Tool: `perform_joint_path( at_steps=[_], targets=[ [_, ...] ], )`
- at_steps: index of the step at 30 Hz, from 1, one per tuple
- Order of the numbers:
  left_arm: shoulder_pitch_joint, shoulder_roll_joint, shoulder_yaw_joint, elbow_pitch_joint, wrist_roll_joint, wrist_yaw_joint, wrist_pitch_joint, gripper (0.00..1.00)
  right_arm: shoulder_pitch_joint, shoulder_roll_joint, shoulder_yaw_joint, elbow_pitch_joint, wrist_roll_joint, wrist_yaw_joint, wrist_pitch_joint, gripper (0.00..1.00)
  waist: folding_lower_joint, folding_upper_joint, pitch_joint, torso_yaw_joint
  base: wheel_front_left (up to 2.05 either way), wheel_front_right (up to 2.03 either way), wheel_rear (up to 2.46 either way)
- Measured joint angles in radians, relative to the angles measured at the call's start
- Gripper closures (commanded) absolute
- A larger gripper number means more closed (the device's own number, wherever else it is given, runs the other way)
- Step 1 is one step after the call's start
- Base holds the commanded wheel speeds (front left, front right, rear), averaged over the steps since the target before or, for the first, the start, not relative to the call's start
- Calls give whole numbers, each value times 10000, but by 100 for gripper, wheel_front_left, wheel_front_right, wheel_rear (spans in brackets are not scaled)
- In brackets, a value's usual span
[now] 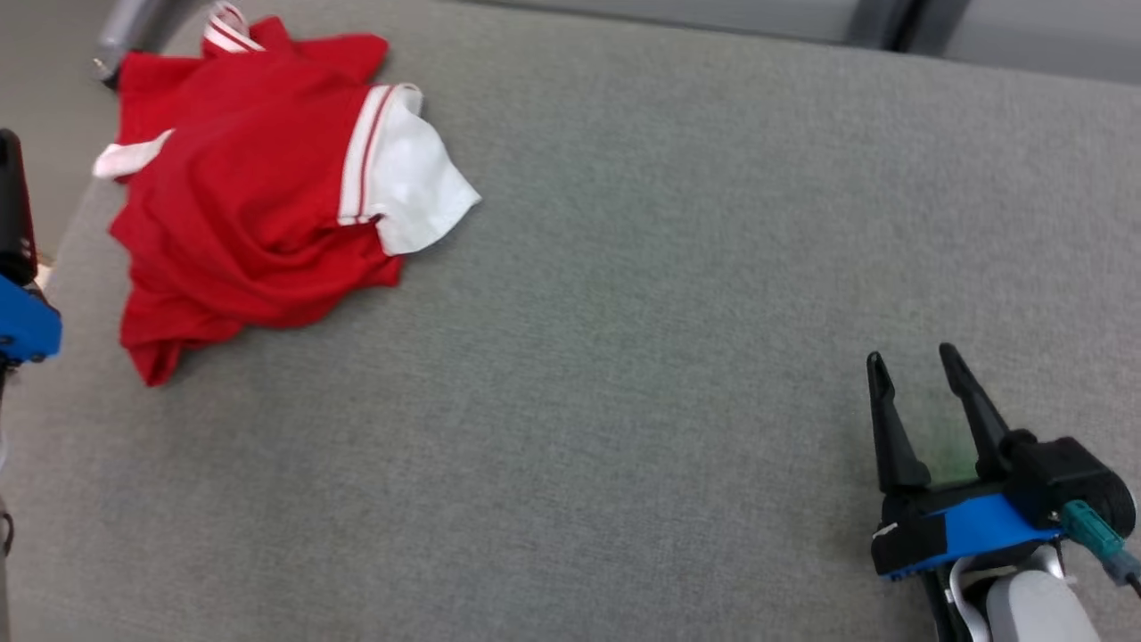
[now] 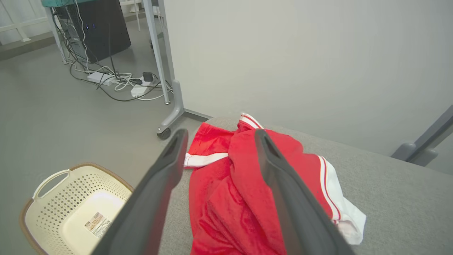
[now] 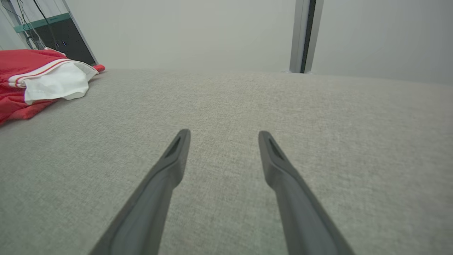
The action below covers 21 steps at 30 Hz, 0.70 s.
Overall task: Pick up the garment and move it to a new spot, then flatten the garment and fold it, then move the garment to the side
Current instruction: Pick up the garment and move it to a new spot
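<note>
**Grey surface, 1 garment on it**

I see a grey fabric-covered surface [image 1: 624, 357] carrying 1 thing: a red garment [image 1: 241, 205] with white, red-striped trim. It lies crumpled at the far left corner, its white sleeve spread flat toward the middle. Beside that corner, on the floor [image 2: 53, 117], stands 1 cream basket [image 2: 60, 198] with a brown rim.

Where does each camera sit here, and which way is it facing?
Head view: high on the robot, looking down on the grey fabric surface; right jaws open at lower right, red shirt upper left.
Left wrist view: above the surface's edge, facing the shirt, floor and cream basket; left jaws open.
Right wrist view: low, looking along bare surface toward the wall; right jaws open.
Shared: all three show the shirt.
</note>
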<state>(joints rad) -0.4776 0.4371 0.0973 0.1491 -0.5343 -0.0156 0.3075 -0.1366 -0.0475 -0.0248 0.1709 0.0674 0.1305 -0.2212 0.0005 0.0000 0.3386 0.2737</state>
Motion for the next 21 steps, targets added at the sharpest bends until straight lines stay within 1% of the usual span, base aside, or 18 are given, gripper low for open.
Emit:
perform_joint_path(
  at_steps=[4, 10, 12, 14, 15, 16, 17, 19, 21],
  targets=[
    [-341, 401, 171, 940, -159, 40, 579, 0, -264, 0, -104, -646, -184, 0, 81, 0, -2, 0, 866, -621, 0, 0, 0],
    [-525, 368, 407, 1967, -796, -15, 1108, 0, -546, -6, -290, -1239, -146, 0, 92, 0, -1, 0, 1729, -1291, 0, 0, 0],
    [-600, 326, 443, 2174, -1108, -52, 1461, 0, -625, -6, -328, -1323, -121, 0, 86, 0, -1, 0, 1880, -1433, 0, 0, 0],
    [-612, 328, 318, 2385, -1254, -104, 2052, 0, -629, -6, -349, -1356, -86, 0, 69, 0, -2, 0, 1950, -1522, 0, 0, 0],
    [-612, 359, 276, 2460, -1269, -23, 2307, 53, -631, -6, -343, -1352, -58, 0, 46, 0, -2, 0, 1965, -1557, 0, 0, 0],
    [-615, 408, 247, 2476, -1271, -15, 2468, 92, -631, -4, -341, -1337, -33, 0, 31, 0, -2, 0, 1962, -1585, 0, 0, 0],
    [-623, 474, 242, 2483, -1277, 29, 2604, 100, -634, -6, -339, -1306, 19, 0, 13, 0, -3, 0, 1946, -1609, 0, 0, 0],
    [-635, 564, 215, 2502, -1331, 77, 2895, 100, -634, -6, -316, -1187, 142, 0, -13, 0, -3, 0, 1859, -1639, 0, 0, 0],
    [-635, 640, 213, 2391, -1333, 75, 2957, 100, -632, -6, -276, -1064, 236, 0, -90, 0, -3, 0, 1700, -1645, 0, 0, 0]
  ],
)
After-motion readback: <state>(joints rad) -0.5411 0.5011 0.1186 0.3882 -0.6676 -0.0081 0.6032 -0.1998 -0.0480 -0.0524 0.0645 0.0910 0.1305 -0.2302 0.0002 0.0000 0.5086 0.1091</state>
